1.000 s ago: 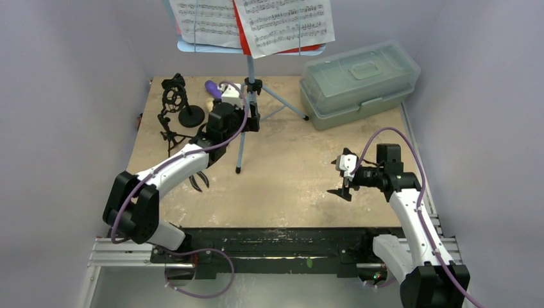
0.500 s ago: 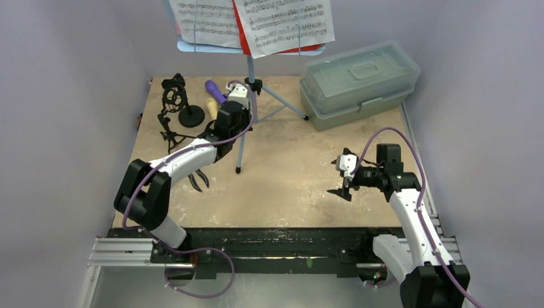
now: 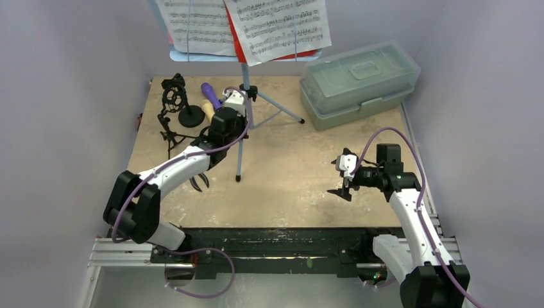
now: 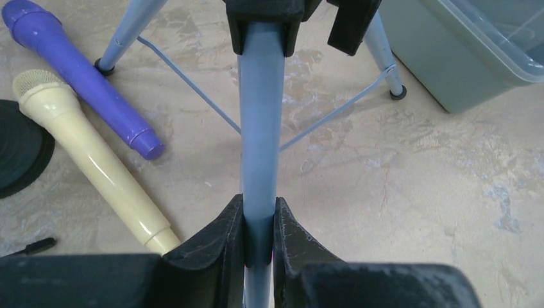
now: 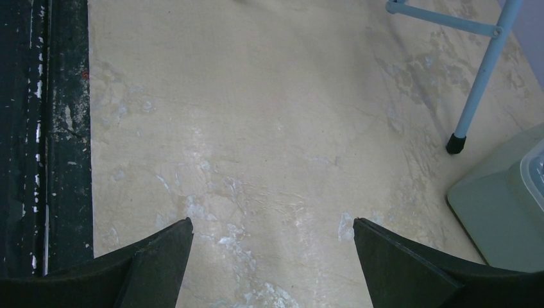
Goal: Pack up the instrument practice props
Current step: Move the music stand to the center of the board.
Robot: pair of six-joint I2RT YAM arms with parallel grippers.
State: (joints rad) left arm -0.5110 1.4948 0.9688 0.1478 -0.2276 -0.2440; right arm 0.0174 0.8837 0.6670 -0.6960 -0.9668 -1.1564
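**Left gripper (image 4: 260, 239) clenched on the music rack (image 4: 260, 128); right gripper (image 5: 272, 256) spread wide.**

My left arm's 2 fingers (image 4: 221, 240) pinch the rack's pale-blue pole below its black collar. The rack is at the far middle of the table (image 5: 256, 128), with sheet-music pages (image 3: 279, 25) on top. Just left of the pole, the purple microphone (image 4: 77, 70) and tan microphone (image 4: 96, 167) lie side by side, beside a black round base (image 4: 19, 147). The grey-green box (image 3: 359, 80) sits at the far right. My right gripper hangs over tabletop, holding nothing.

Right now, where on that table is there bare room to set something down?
Bare tabletop lies between the music stand, the lidded box and the right claw. The far-left corner is crowded: mic holders, purple microphone, tan microphone, left claw clamping the stand.
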